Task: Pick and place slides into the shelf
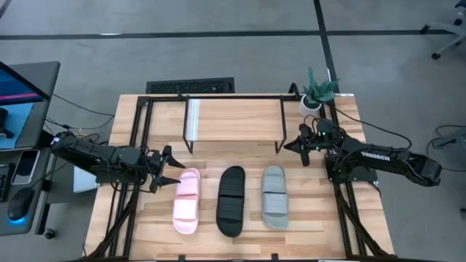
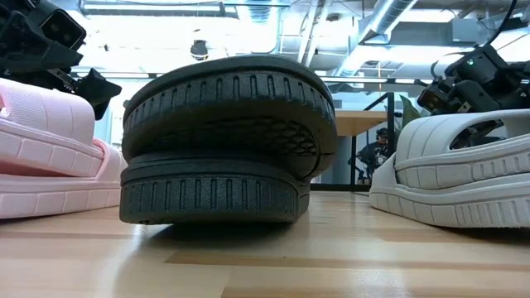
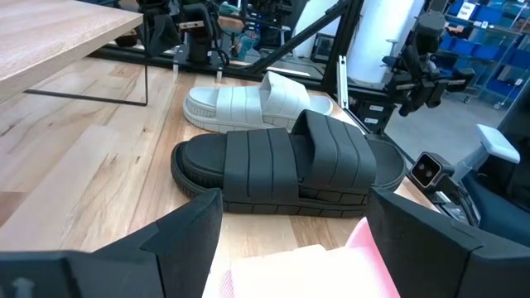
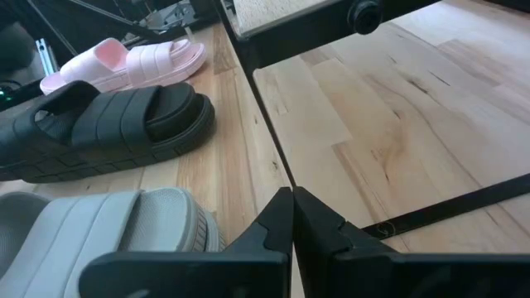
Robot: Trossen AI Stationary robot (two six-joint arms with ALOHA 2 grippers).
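Three stacked pairs of slides lie sole-down in a row on the slatted table: pale pink (image 1: 187,201), black (image 1: 231,200), light grey (image 1: 274,196). The shelf (image 1: 233,120), a light plank on thin black legs, stands behind them toward the far edge. My left gripper (image 1: 169,169) is open at the pink pair's far end. In the left wrist view its fingers (image 3: 186,228) stand on either side of the pink pair (image 3: 310,265) without touching it. My right gripper (image 1: 302,145) is shut and hovers beside the shelf's right leg (image 4: 263,116), beyond the grey pair (image 4: 99,232).
A potted plant (image 1: 316,93) stands at the table's far right corner. Black frame rails (image 1: 138,138) run along both sides of the table. A keyboard (image 1: 191,86) lies past the far edge, and a monitor and mouse sit off the left side. Bare wood shows under the shelf.
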